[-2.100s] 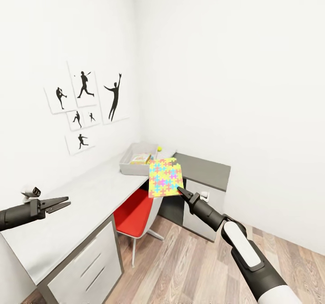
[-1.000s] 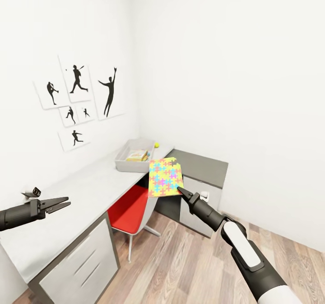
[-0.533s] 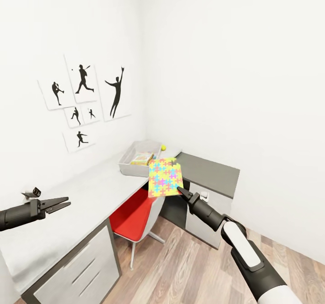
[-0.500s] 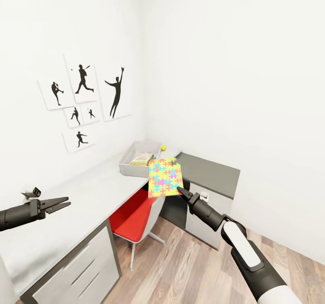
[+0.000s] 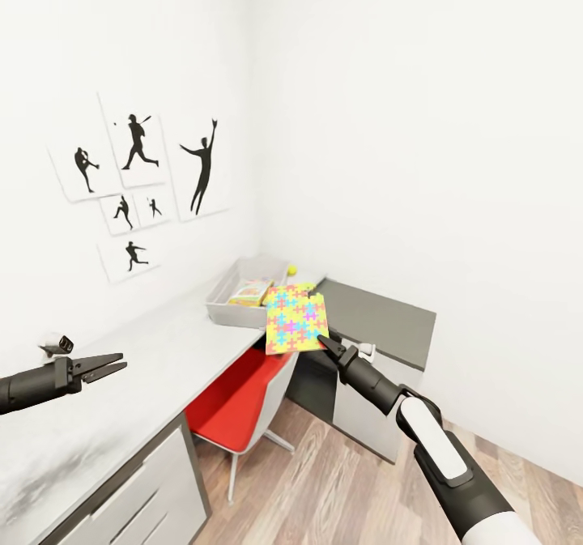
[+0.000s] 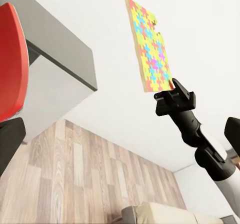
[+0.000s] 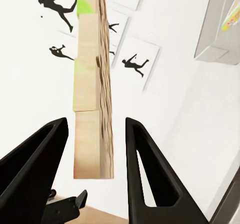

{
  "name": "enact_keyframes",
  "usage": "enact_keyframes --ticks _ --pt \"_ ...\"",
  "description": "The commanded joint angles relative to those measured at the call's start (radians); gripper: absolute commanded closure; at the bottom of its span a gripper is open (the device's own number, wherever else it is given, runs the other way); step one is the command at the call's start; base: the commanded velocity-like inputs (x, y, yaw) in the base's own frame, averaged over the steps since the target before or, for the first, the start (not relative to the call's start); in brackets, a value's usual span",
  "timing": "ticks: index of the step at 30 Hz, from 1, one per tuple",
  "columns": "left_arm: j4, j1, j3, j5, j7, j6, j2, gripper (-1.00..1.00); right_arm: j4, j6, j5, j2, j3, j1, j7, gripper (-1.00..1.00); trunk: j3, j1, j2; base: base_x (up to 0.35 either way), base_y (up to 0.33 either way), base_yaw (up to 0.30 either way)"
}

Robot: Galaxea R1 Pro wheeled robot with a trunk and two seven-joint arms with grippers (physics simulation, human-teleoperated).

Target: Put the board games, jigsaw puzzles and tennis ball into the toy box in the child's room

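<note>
Head view: the right gripper (image 5: 324,339) sits just right of frame centre, closed on the lower right corner of a jigsaw puzzle (image 5: 296,318), which it holds upright in the air with its bright yellow, green, pink and blue face toward the camera. The puzzle hangs over the gap between the white worktop (image 5: 154,359) and the low cabinet (image 5: 379,312) with the dark grey top, above the red chair (image 5: 237,403).

The toy box (image 5: 235,292) stands on the far end of the worktop, just left of and behind the puzzle as framed. A colourful board game (image 5: 250,292) lies inside it. The tennis ball (image 5: 291,270) rests on the worktop just beyond the box's far right corner.

The left gripper (image 5: 104,364) is at lower left of the frame, over the near part of the worktop, with its fingers wide open and nothing between them.

Left wrist view: the puzzle (image 6: 148,52) shows at upper centre, clamped at its bottom edge by the right gripper (image 6: 170,88).

Right wrist view: the puzzle (image 7: 92,79) is seen edge-on between the two dark fingers (image 7: 145,164).

Silhouette posters (image 5: 138,180) hang on the wall at left.
</note>
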Motion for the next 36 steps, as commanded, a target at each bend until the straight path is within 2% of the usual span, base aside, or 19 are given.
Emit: enact_keyframes --ticks 1,10,36 --pt "0.0 -0.001 0.0 0.0 -0.004 0.011 0.0 -1.0 0.0 0.003 -0.008 -0.001 0.001 -0.001 0.0 1.0 -0.002 0.001 -0.002 0.204 -0.057 0.0" --pt "-0.001 -0.001 0.0 -0.001 -0.004 0.011 -0.001 -1.0 0.0 0.003 -0.007 -0.001 0.001 -0.001 0.0 1.0 -0.002 0.001 -0.002 0.169 -0.013 0.0" --pt "0.0 -0.001 -0.002 -0.001 -0.005 0.014 0.0 -1.0 0.0 0.003 -0.007 -0.002 0.001 -0.001 0.001 1.0 -0.002 0.001 -0.002 0.003 0.0 0.0"
